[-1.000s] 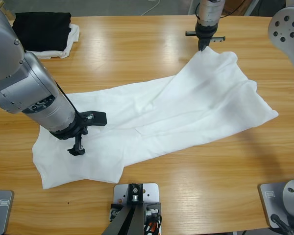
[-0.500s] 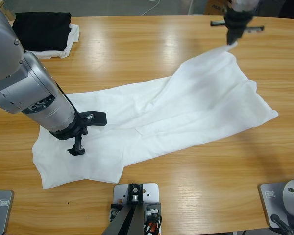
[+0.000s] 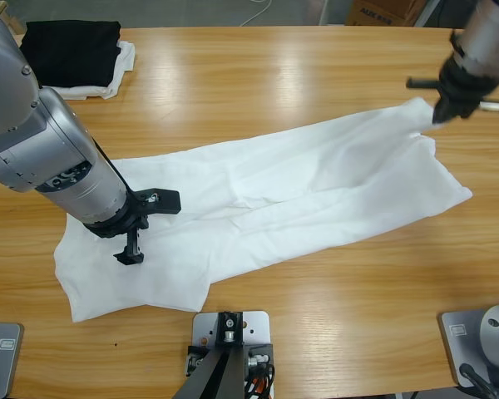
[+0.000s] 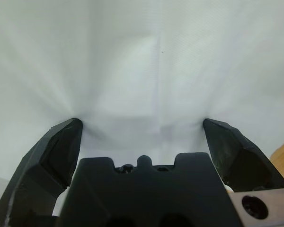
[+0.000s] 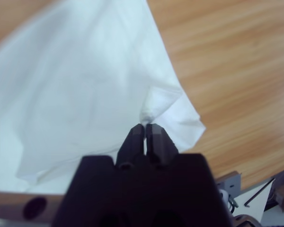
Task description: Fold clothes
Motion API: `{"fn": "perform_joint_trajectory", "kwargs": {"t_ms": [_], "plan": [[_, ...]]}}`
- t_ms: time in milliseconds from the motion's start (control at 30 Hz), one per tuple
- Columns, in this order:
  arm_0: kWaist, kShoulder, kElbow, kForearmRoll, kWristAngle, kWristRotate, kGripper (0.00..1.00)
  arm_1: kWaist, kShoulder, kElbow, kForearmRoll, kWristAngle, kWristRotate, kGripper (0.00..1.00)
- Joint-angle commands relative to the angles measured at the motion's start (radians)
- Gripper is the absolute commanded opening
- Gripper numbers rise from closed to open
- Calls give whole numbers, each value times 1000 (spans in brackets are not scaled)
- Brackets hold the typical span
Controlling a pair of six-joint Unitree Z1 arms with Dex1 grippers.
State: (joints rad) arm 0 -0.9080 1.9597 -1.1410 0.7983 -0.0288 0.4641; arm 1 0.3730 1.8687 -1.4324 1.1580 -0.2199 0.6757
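Printed lettering on the cardboard box and small labels on the robot bases in view.

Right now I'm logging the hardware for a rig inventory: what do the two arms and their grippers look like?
Both arms are silver-grey metal cylinders with bolted joints. The left gripper and the right gripper are black, each with two angular, tapering jaws on a blocky black body; the right carries a thin black crossbar. A thin black cable shows along the left arm.
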Motion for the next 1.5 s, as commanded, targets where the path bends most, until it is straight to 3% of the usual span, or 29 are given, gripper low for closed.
{"fn": "perform_joint_trajectory", "kwargs": {"t_ms": [33,233,267,333,367,433,533,600,700,767,833,867,900,1067,1167,1300,1333,1367,1400,1467,1500], "plan": [[-3,47,51,-1,-29,-5,950,-65,-108,248,-90,42,35,0],[-19,47,61,-1,-31,-5,950,-113,-57,290,-103,13,31,11],[-22,47,63,-1,-31,-4,950,-121,-21,286,-103,14,30,217],[-30,46,66,3,-32,-2,950,-126,40,278,-125,7,13,738],[-34,42,68,7,-33,-2,950,-126,56,277,-145,-1,-1,867],[-40,28,70,29,-31,-1,950,-132,71,276,-165,-10,-25,939],[-40,-7,80,39,-31,-2,954,-145,67,268,-161,-12,-30,970],[-41,-18,78,39,-31,-3,954,-145,-21,268,-164,-28,-30,902],[-40,-32,69,39,-31,-4,954,-144,-169,247,-172,2,-131,517],[-40,-46,55,39,-31,-5,965,-144,-244,219,-174,61,-206,467],[-37,-79,30,39,-30,-7,992,-144,-292,208,-179,135,-284,316],[-28,-104,12,39,-29,-21,996,-144,-315,209,-189,170,-326,200],[-18,-130,-7,39,-28,-41,996,-144,-339,223,-212,208,-373,12],[-8,-195,-104,30,-55,-196,996,-161,-383,390,-347,351,-465,0],[-40,-166,-83,-52,-70,-308,1000,-161,-337,506,-470,429,-458,0],[-111,-91,-82,-111,-5,-322,983,-161,-320,600,-595,440,-420,0],[-122,-79,-80,-127,24,-332,841,-161,-321,606,-609,438,-416,0],[-131,-65,-80,-142,36,-338,626,-161,-315,607,-619,439,-416,0],[-138,-52,-82,-152,33,-338,498,-161,-306,603,-623,443,-416,0],[-147,-52,-89,-143,36,-335,96,-161,-302,593,-623,444,-417,0],[-147,-60,-91,-132,33,-329,0,-161,-302,591,-623,444,-417,0]]}}
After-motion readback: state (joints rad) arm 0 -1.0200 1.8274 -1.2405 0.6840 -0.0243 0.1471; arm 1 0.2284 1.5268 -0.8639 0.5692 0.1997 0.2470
